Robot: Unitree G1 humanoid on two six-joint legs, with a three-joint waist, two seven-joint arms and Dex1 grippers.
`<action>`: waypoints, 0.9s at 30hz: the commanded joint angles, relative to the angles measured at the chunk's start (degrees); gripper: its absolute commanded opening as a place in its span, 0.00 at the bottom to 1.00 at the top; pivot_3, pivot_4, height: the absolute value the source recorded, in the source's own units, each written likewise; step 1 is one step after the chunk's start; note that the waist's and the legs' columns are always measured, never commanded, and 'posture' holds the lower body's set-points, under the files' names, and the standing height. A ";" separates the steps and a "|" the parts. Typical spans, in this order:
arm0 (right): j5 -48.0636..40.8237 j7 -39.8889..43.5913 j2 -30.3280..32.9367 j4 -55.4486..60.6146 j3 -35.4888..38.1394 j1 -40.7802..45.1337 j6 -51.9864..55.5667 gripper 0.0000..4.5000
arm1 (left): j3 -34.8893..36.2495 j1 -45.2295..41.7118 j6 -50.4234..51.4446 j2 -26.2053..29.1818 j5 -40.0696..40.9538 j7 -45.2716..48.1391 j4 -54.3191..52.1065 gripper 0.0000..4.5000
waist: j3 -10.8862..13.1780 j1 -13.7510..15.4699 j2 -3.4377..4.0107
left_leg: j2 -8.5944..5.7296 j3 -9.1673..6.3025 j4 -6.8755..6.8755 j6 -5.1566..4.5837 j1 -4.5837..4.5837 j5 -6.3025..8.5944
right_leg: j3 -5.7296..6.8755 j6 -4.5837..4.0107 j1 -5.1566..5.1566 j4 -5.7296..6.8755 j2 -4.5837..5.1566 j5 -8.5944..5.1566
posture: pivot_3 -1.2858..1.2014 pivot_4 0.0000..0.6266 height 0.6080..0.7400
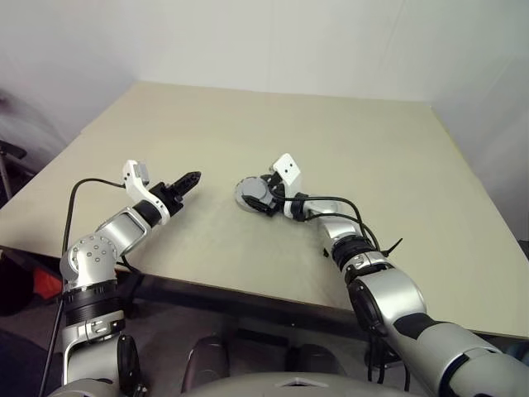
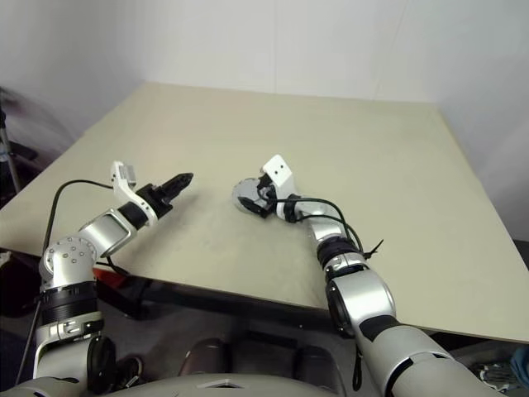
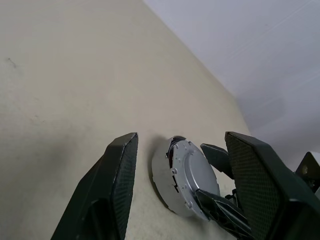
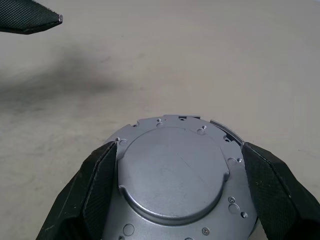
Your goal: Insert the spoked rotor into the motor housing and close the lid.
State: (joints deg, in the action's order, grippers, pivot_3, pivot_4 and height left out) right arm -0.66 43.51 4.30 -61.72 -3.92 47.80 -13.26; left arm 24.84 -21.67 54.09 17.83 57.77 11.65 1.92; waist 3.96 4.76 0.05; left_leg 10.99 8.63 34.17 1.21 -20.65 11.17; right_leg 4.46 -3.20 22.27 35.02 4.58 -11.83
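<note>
Lid (image 4: 172, 172) sits closed on the housing (image 3: 162, 175) on the tabletop (image 1: 347, 141), near its middle. Right gripper (image 4: 175, 185) has its 2 fingers on either side of it, seemingly touching the rim. Left gripper (image 1: 188, 180) hovers just beside, apart from it, jaws parted and empty.

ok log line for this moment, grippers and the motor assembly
right gripper: straddling lid | lid: on motor housing, on table | left gripper: open, empty, apart

Head pair: high, looking down over the bench (image 1: 347, 132).
Wrist views: low, close, both facing the lid (image 4: 175, 175).
</note>
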 commanded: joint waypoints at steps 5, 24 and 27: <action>0.32 1.03 0.29 -0.44 -0.16 -0.25 1.41 0.85 | 1.20 -0.36 -1.11 0.20 0.25 -0.21 -1.22 0.66 | 0.00 -0.30 0.00 | 0.00 -0.01 0.00 -0.02 0.01 0.01 | 0.00 0.00 -0.01 0.00 0.00 0.00 | 0.52 0.00 1.00; -0.58 -2.66 -0.62 -1.25 1.72 1.34 5.97 0.71 | 1.63 0.33 -0.92 0.23 0.29 -0.87 -1.62 0.66 | 0.01 -0.33 0.02 | 0.00 -0.05 -0.01 -0.04 0.37 0.03 | -0.05 0.01 -0.29 -0.01 0.01 -0.01 | 0.52 0.00 1.00; -0.43 -2.86 -0.70 -1.29 1.63 1.45 5.96 0.71 | 1.58 0.33 -0.93 0.18 0.26 -0.95 -1.64 0.66 | 0.01 -0.33 0.02 | 0.00 -0.06 -0.03 -0.04 0.42 0.03 | -0.07 0.12 -0.30 -0.01 0.01 -0.07 | 0.52 0.00 1.00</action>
State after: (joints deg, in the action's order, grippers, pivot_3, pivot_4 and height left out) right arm -1.12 41.61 3.10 -61.83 -2.89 48.87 -8.48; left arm 25.53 -20.79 54.03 17.79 57.55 10.67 1.93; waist 3.97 4.43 0.07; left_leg 10.99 8.57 34.14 1.17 -20.23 11.20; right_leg 4.38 -3.08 21.97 35.01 4.59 -11.91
